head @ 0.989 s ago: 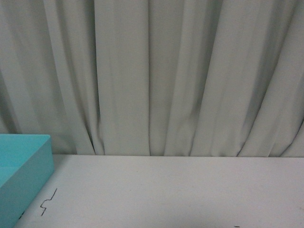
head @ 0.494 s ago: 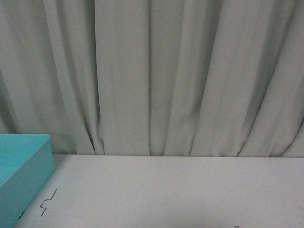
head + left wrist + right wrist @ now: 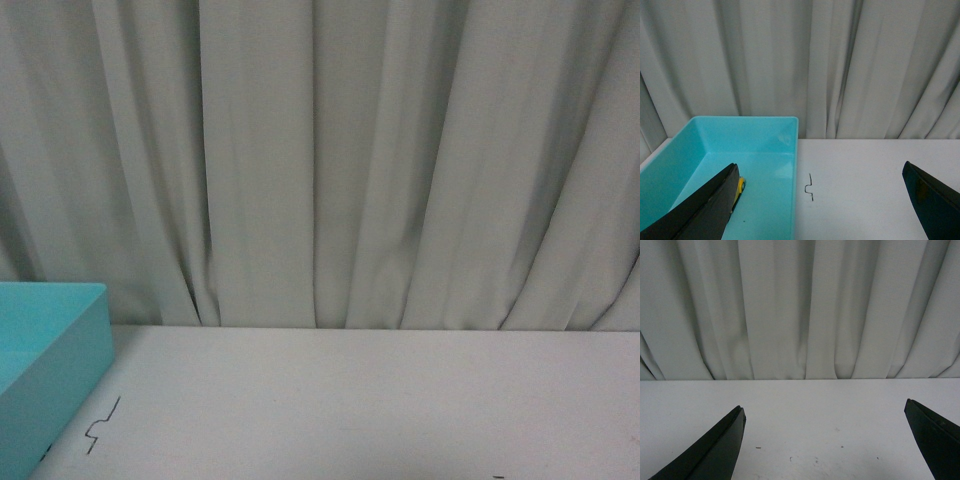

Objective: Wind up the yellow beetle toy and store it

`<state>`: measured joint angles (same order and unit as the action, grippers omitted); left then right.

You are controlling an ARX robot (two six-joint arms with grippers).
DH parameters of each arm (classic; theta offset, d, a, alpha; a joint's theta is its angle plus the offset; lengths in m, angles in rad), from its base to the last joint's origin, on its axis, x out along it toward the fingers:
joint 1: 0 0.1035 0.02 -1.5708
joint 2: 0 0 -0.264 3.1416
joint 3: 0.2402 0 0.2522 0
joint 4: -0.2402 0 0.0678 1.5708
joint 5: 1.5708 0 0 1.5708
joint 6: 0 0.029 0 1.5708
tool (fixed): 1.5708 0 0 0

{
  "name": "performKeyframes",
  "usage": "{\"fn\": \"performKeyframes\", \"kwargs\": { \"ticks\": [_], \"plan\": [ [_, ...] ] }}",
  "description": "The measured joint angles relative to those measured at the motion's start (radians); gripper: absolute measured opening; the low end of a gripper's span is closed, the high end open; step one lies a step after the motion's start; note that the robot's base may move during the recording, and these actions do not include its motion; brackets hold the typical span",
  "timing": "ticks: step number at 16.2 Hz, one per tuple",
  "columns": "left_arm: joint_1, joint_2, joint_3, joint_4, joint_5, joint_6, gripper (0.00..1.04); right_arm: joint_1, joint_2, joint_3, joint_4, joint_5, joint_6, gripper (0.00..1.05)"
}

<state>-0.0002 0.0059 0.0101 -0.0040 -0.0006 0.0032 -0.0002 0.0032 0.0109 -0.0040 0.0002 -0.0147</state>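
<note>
**Operator:** Where does the yellow beetle toy (image 3: 741, 186) sit, and what is the step in hand?

**Technician:** In the left wrist view a sliver of yellow shows on the floor of the turquoise bin (image 3: 771, 122), mostly hidden behind one finger of the left gripper (image 3: 820, 200). Judged from that, the toy is already in storage and the step is to back the arm away cleanly.

**Operator:** How should that be done well?

**Technician:** Keep the jaws spread; they stand wide, with nothing between them. Lift straight up before moving sideways, so the finger nearest the toy does not drag it or catch the bin wall. Whether that finger touches the toy cannot be told.

**Operator:** Right arm?

**Technician:** The right gripper (image 3: 825, 440) also has its jaws wide and empty, above bare desk (image 3: 800, 405) facing the curtain (image 3: 800, 305). No action required.

**Operator:** Bin contents?

**Technician:** Only the toy is visible inside. The front view shows one corner of the bin at the desk's left edge, beside a small black squiggle mark (image 3: 101, 425); neither arm appears there.
</note>
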Motion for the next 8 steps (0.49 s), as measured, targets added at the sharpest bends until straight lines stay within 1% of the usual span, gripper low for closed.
{"fn": "performKeyframes", "kwargs": {
  "ticks": [1, 8],
  "plan": [
    [0.0, 0.0, 0.0, 0.0, 0.0, -0.001, 0.97, 0.0, 0.0, 0.0, 0.0, 0.0, 0.0, 0.98],
    [0.0, 0.0, 0.0, 0.001, 0.0, -0.001, 0.98, 0.0, 0.0, 0.0, 0.0, 0.0, 0.0, 0.98]
  ]
}}
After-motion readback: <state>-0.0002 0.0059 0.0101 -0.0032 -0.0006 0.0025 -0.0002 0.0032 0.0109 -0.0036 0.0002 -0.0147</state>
